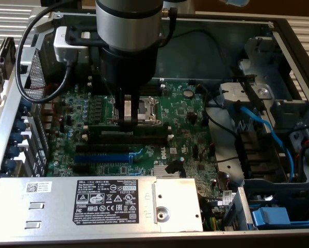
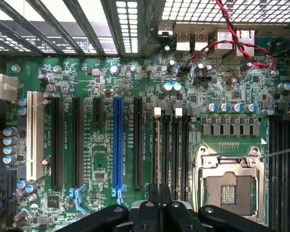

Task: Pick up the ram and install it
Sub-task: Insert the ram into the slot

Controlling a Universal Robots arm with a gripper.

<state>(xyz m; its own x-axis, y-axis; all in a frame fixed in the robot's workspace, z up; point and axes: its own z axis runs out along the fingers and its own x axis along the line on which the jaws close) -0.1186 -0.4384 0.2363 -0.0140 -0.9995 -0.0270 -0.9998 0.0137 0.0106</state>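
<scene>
Ram (image 1: 150, 127) mid-length between tight jaws, just over black memory slots (image 1: 144, 139)

The arm (image 1: 128, 23) comes straight down from above, wrist vertical. The gripper (image 1: 127, 122) points downward, its fingers (image 2: 153, 205) pinched nearly together on the ram (image 1: 149, 127).

DELL is printed on the black label (image 1: 107, 200) of the power supply (image 1: 15, 199), with what seems to be 112112-11; smaller print there is unreadable.
</scene>
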